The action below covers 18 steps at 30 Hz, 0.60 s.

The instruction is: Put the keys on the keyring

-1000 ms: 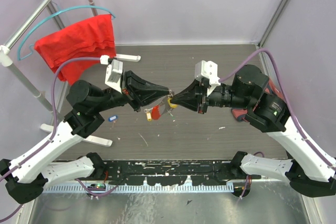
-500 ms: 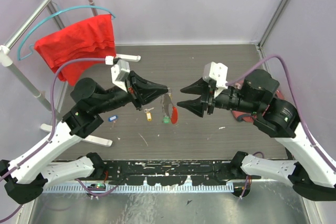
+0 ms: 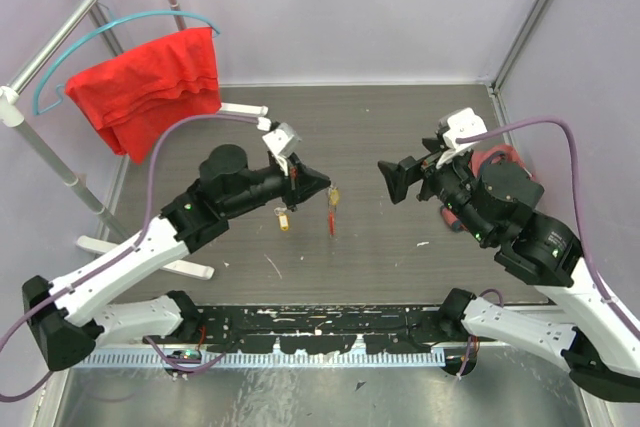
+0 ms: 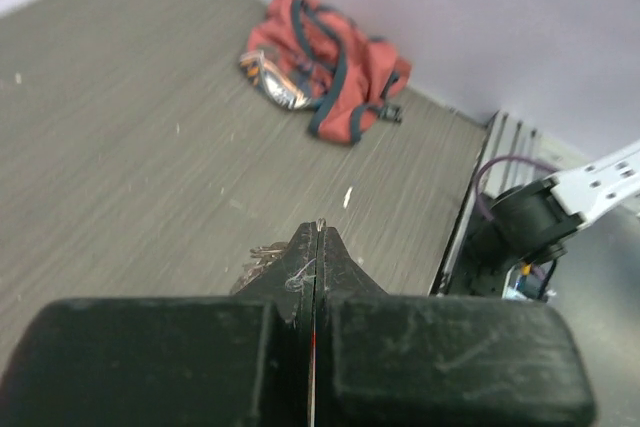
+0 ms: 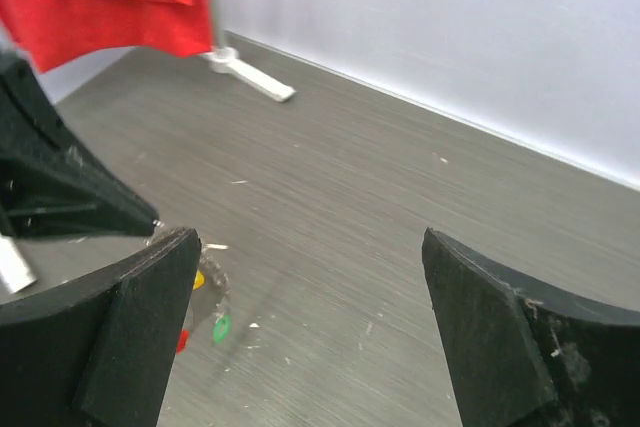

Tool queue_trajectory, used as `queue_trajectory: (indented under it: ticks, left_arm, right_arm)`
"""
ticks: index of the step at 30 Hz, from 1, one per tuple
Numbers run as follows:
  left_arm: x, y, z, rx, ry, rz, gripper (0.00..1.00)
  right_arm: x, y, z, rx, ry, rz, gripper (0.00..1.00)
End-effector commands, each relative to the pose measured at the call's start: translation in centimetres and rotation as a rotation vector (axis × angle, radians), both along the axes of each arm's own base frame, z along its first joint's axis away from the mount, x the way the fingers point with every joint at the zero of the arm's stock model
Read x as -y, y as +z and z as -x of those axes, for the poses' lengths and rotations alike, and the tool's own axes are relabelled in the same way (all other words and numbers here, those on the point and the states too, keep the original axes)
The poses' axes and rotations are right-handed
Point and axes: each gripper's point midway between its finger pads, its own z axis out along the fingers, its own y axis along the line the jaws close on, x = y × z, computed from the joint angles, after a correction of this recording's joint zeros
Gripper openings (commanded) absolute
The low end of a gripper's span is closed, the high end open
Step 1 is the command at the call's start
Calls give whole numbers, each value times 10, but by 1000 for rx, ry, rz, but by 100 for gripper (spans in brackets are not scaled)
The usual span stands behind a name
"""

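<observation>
My left gripper is shut on the keyring, which it holds above the table's middle. The keyring's red bar hangs below its tip, and a key with a yellow tag lies on the table just to the left. In the left wrist view the fingers are pressed together with a wire end at the tip, and metal keys peek out to the left. My right gripper stands wide open and empty, a short way right of the keyring. Its view shows yellow and green tags past its left finger.
A red cloth hangs on a teal hanger from the white rack at the back left. The rack's white foot lies on the table. A red bag sits at the right wall behind my right arm.
My right gripper has opened, let go at the keyring and pulled back to the right. My left arm has moved down with the keyring, and keys now hang free below it.
</observation>
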Motion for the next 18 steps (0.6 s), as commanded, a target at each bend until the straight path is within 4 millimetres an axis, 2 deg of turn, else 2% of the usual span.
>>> queue_trajectory:
  ticks: [1,7,8,12,18]
  left_arm:
    - [7,-38,-19,-31,52,-78,0]
    - [23,-88,-36,-86,58,-175,0]
    - [29,-103,-39,-108,50,-204,0]
    - [45,-129,-52,-143,46,-244,0]
    - [69,-181,-87,-271,84,-274,4]
  right_arm:
    - [45,24,-11,49,-247,-155,98]
    - [51,15,-8,23,-267,-153,99]
    - [51,14,-8,18,-268,-154,100]
    - [51,9,-7,1,-269,-175,100]
    - [34,-4,-7,-33,-211,-194,100]
